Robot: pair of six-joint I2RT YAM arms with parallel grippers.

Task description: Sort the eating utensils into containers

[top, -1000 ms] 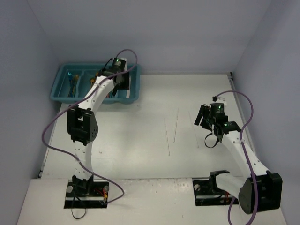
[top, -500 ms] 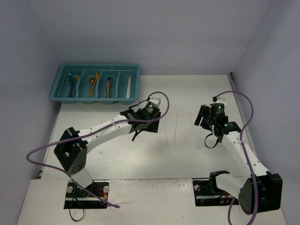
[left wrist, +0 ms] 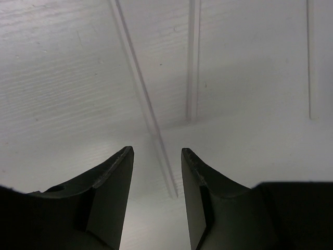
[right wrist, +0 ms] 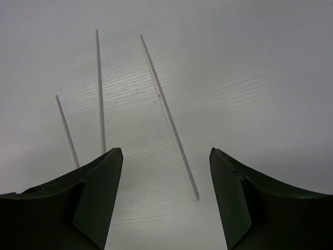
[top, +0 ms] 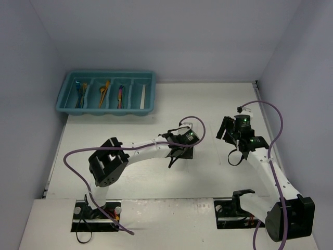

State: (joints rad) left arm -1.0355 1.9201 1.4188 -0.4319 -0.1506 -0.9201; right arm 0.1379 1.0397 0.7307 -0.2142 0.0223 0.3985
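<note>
Sticks [right wrist: 100,88], three of them, thin, pale and nearly see-through, lie loose on the white table [top: 130,130] between the two arms. They look like the last pieces not yet sorted. In the left wrist view, the slanting stick [left wrist: 145,104] runs straight down into the gap between the fingertips of the left gripper [left wrist: 156,156]. That gripper hangs low over the stick, its jaws parted narrowly and with nothing between them but air. I'd say that is deliberate: a thing this slim and flat to the surface needs a finger on either side before any squeeze will catch it.

The right gripper [right wrist: 164,156] is off to the side with its jaws spread wide and empty. Its camera looks along all three sticks, so I judge it is waiting out of the way.

Far off at the back left corner sits the teal tray [top: 106,76]. Its compartments hold blue, orange and purple utensils [top: 105,91], and the end slot holds a single pale stick [top: 142,94], so that slot is probably where these three belong.
</note>
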